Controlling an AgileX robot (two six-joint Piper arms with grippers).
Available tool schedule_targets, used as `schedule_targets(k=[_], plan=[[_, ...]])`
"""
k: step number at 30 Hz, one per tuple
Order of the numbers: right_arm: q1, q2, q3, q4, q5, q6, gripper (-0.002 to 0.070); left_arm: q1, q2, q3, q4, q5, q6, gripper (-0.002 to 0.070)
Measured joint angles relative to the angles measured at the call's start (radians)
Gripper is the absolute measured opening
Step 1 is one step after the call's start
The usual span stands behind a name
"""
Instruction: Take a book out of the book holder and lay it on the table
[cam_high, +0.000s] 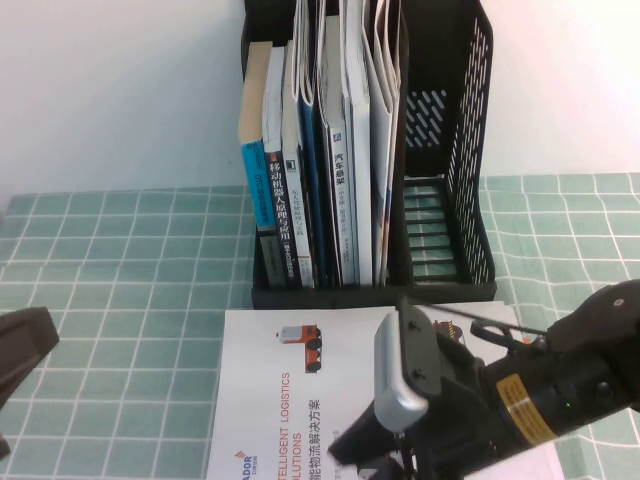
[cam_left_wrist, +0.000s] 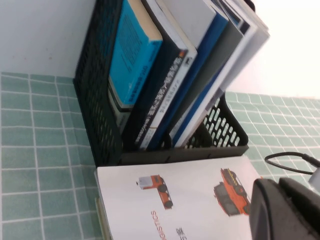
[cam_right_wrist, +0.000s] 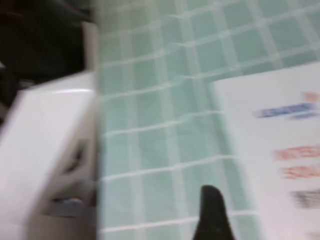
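While thick blue-spined books (cam_high: 300, 200) fill the book holder (cam_high: 470, 180) beyond it, the right gripper (cam_high: 385, 455) hovers over the book (cam_high: 290, 400) lying flat on the table (cam_high: 120, 300); its opening cannot be told. The left gripper (cam_high: 20, 350) sits far aside.

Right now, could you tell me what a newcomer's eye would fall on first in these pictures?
Probably the book, a white brochure with orange-red vehicles, lying flat on the mint-green grid table just in front of the book holder. That tall black rack stands against the wall, its left compartments packed with upright books. The right end effector hangs over the brochure's near right part; the left end effector waits at the table's left edge.
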Motion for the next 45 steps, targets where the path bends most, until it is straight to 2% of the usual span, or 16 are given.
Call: schedule_targets(k=[3, 6, 11, 14, 18, 23, 28, 30, 32, 36, 38, 40, 45], plan=[[0.0, 0.0, 0.0, 0.0, -0.128, 0.006, 0.0403, 0.0, 0.0, 0.0, -0.033, 0.004, 0.041, 0.0001], [0.0, 0.0, -0.019, -0.006, -0.241, 0.012, 0.0309, 0.0, 0.0, 0.0, -0.047, 0.004, 0.048, 0.0001], [-0.002, -0.034, -0.157, -0.018, -0.28, 0.014, 0.0067, 0.0, 0.0, 0.0, -0.051, -0.012, 0.062, 0.0001], [-0.002, -0.079, -0.279, -0.019, -0.275, 0.002, 0.0021, 0.0, 0.0, 0.0, -0.051, -0.032, 0.09, 0.0001], [-0.003, -0.15, -0.432, -0.019, -0.158, -0.081, 0.0006, 0.0, 0.002, 0.0, -0.051, -0.049, 0.099, 0.0001], [-0.003, -0.264, -0.516, -0.017, 0.184, -0.298, 0.0004, 0.0, 0.002, 0.0, -0.051, -0.053, 0.119, 0.0001], [-0.003, -0.36, -0.517, 0.03, 0.756, -0.525, 0.0003, 0.0, 0.002, 0.0, -0.038, -0.04, 0.125, 0.0], [-0.003, -0.386, -0.512, 0.154, 1.003, -0.665, 0.0003, 0.0, 0.002, 0.0, -0.026, -0.021, 0.125, 0.0], [-0.004, -0.412, -0.512, 0.385, 1.26, -0.948, 0.0003, 0.0, -0.002, 0.001, -0.005, 0.0, 0.125, 0.0], [-0.022, -0.47, -0.501, 0.902, 1.637, -1.516, 0.0003, 0.0, -0.006, 0.001, 0.072, 0.046, 0.108, 0.0], [-0.028, -0.511, -0.471, 1.112, 1.753, -1.685, 0.0003, 0.0, -0.006, 0.001, 0.117, 0.07, 0.09, 0.0], [-0.029, -0.569, -0.426, 1.218, 1.799, -1.749, 0.0003, 0.0, -0.006, 0.001, 0.159, 0.083, 0.072, 0.0], [-0.029, -0.779, -0.246, 1.296, 1.785, -1.717, 0.0003, 0.0, -0.006, 0.001, 0.279, 0.094, 0.023, 0.0]])
